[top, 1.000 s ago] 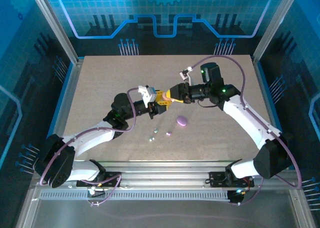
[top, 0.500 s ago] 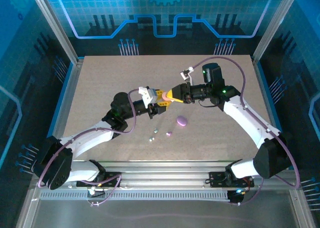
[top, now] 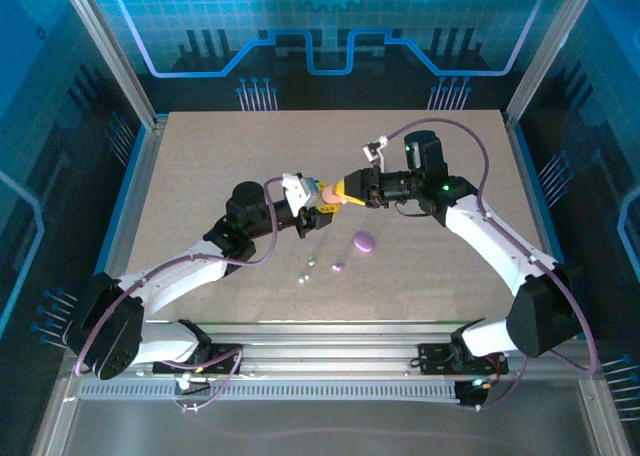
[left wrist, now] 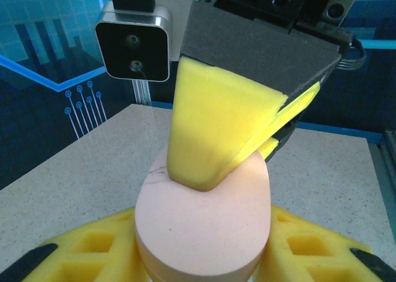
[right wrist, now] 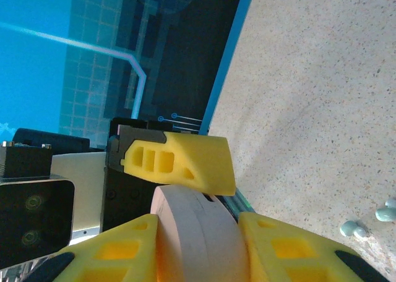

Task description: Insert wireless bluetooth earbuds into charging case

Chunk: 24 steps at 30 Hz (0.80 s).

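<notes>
Fingers (left wrist: 86, 245) of the left gripper (top: 320, 193) pinched the pink case (left wrist: 204, 226) in mid-air; the right gripper (top: 345, 188) nipped its far rim
Below them on the table (top: 200, 176) the earbuds (top: 312, 261) lay loose, mint ones leftmost, a purple one (top: 338, 267) beside, then a purple case (top: 364, 241)

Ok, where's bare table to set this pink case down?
Bare: the far strip of table beyond the held pink case, and the left flank outside the left arm. Crowded: near centre, where the purple case, a purple earbud and two mint earbuds lie.
</notes>
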{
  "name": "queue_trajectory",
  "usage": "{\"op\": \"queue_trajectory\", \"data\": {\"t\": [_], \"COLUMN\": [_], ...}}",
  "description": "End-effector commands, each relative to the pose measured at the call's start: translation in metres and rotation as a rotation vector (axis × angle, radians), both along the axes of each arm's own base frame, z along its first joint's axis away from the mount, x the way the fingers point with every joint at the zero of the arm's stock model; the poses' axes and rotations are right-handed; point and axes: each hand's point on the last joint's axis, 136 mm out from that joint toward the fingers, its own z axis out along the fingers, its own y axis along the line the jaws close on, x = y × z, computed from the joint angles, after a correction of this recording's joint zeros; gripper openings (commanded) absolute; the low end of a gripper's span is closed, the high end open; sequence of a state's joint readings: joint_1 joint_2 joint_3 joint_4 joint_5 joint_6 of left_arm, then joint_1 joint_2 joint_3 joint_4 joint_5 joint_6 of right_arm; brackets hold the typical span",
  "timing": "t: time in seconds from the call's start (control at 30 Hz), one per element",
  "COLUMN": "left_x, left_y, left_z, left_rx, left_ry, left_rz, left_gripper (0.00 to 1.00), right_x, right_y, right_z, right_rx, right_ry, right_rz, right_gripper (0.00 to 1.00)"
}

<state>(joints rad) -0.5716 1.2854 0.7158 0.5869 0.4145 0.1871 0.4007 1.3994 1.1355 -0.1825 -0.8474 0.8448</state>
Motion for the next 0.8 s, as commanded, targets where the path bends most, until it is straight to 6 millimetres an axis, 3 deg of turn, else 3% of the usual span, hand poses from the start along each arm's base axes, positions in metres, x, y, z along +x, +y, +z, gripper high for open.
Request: {"op": "queue_trajectory", "data": {"t": [0.0,0.17,0.37,0.57,0.77], "left_x": [0.015,0.014,0.018,0.017,0.012], "left_y": [0.006,0.008,0.01,0.021,0.039], "left_z": [0.02,0.016,0.012,-0.004,-0.009], "left_rx": [0.001,0.015,0.015,0.071,0.055], "left_ry": [-0.07,-0.064,-0.042,-0.003,0.03], "left_rz": [0.088,0.093,0.118,0.165,0.247], "left_gripper": [0.47,0.58,0.6,0.7,0.76], "right_x": [-0.011,-0.002,0.011,0.039,0.077], "right_y": [0.007,0.004,0.005,-0.012,-0.021], "right_z": [-0.001,-0.004,-0.008,-0.024,-0.062], "right_rx": [0.036,0.035,0.047,0.035,-0.054], "right_ry": [0.056,0.061,0.072,0.084,0.106], "right_rz": [0.046,-0.001,-0.043,-0.151,-0.214], "right_gripper": [0.15,0.15,0.15,0.15,0.16]}}
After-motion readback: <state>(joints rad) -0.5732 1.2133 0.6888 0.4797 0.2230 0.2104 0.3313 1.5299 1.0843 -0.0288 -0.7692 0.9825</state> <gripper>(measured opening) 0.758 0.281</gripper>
